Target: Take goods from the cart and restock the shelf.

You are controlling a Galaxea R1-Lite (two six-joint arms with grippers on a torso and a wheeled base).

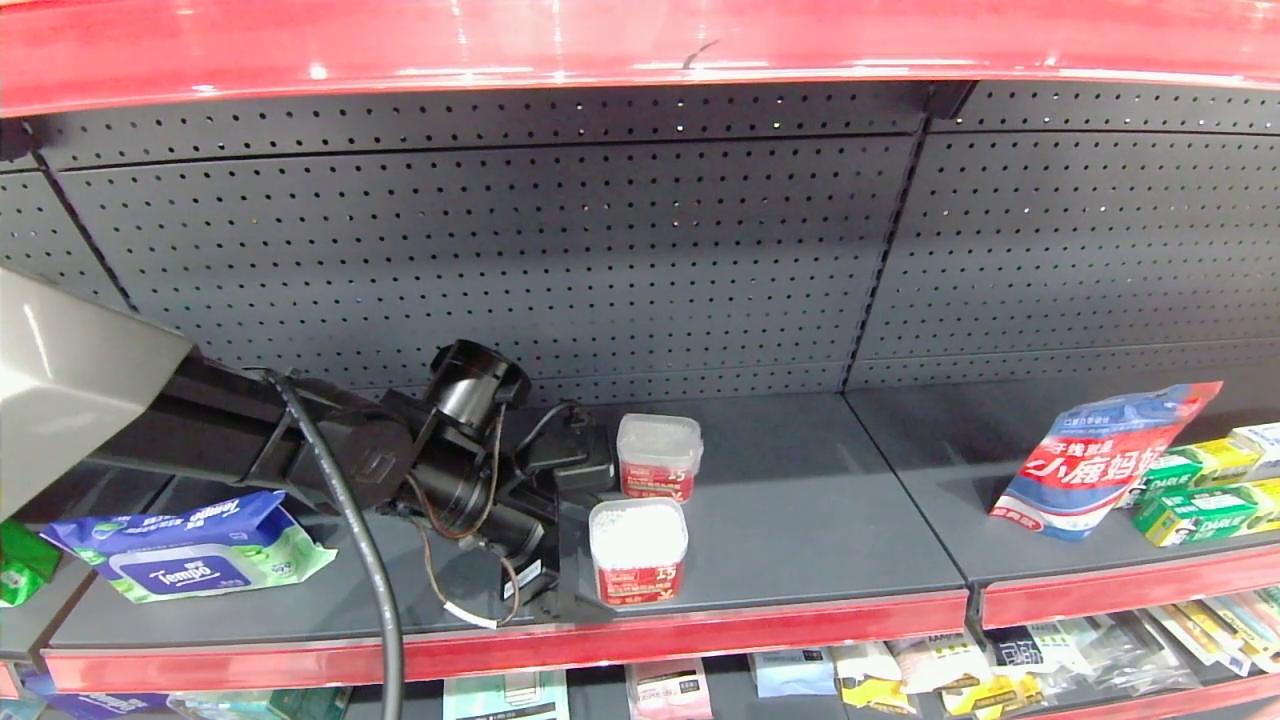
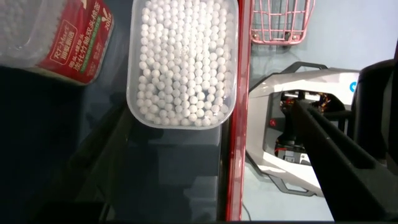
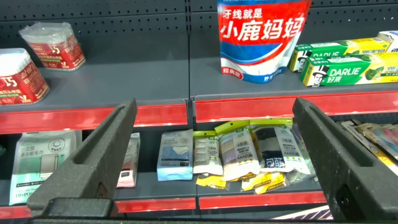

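Note:
Two clear cotton swab boxes with red labels stand on the dark shelf [image 1: 800, 520]: the front box [image 1: 638, 550] at the red edge, the back box [image 1: 659, 456] behind it. My left gripper [image 1: 590, 525] lies on the shelf just left of the front box and is open. In the left wrist view the front box [image 2: 183, 62] sits just past the open left gripper [image 2: 205, 134], with the back box [image 2: 62, 37] beside it. My right gripper [image 3: 214, 109] is open with nothing in it, held out in front of the shelf, and it sees both boxes [image 3: 22, 74].
A blue wet wipes pack [image 1: 190, 560] lies at the shelf's left. A floss bag [image 1: 1100, 460] and green toothpaste boxes [image 1: 1200, 500] stand at the right. Packets [image 3: 236, 155] fill the lower shelf. A pink basket [image 2: 280, 22] stands on the floor in front of the shelf.

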